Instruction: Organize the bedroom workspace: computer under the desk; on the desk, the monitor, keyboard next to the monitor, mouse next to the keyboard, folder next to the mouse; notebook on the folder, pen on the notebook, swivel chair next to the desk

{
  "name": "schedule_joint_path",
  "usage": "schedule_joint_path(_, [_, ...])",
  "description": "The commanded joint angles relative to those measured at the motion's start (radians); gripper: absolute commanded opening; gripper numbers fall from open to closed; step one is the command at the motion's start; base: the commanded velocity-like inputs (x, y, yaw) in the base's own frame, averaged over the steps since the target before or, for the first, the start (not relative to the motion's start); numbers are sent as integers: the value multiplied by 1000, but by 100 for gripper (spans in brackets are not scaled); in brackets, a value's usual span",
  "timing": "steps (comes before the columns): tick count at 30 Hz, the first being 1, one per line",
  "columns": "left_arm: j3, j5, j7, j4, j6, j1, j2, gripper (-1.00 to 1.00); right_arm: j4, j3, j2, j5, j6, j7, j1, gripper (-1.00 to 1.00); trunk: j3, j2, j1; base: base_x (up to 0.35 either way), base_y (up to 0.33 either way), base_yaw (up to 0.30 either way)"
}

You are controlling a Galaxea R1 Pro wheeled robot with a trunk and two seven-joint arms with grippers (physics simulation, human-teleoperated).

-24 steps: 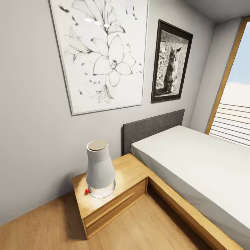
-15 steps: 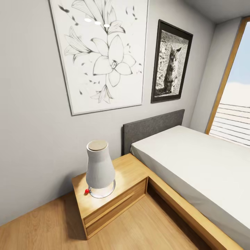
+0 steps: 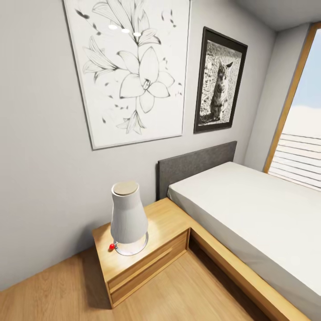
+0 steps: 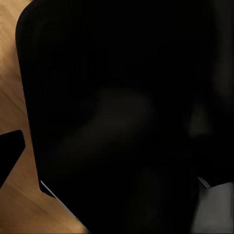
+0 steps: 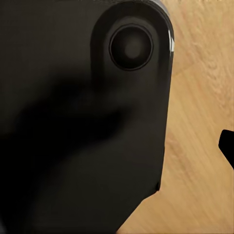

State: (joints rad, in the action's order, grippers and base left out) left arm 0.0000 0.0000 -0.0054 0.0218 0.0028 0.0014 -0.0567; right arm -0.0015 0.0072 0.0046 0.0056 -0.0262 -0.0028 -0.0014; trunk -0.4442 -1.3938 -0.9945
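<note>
My head has tipped slightly, little else changed: light wooden bedside drawer unit (image 3: pixel 142 254) with white vase-shaped lamp (image 3: pixel 128 219) beside white-mattressed bed (image 3: pixel 249 214); desk things not yet found, my fingers' opening cannot be told.

I'm looking at a home bedroom: a white-mattressed bed (image 3: pixel 249 214) with a grey upholstered headboard (image 3: pixel 196 166), a light wooden bedside unit (image 3: pixel 142 249) carrying a white ribbed lamp (image 3: pixel 128 218), framed flower drawing (image 3: pixel 129 67) on the grey wall.
</note>
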Motion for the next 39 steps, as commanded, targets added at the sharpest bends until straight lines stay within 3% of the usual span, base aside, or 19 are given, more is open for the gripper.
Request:
schedule_joint_path(1, [0,0,-1,1,0,0,0,100,0,1,0,1,-3,0,0,100,2,7,4,0,0,0])
schedule_joint_path(20, [1,1,0,1,0,0,0,100,-1,-2,-2,0,-9,-1,0,100,62,140,77,0,0,0])
schedule_joint_path(30, [0,1,0,3,0,0,0,100,-6,-5,1,-3,-97,0,0,100,93,210,115,0,0,0])
schedule_joint_path(39, [0,2,-1,24,-1,0,1,100,-6,-6,1,-4,-125,-1,0,100,121,273,150,0,0,0])
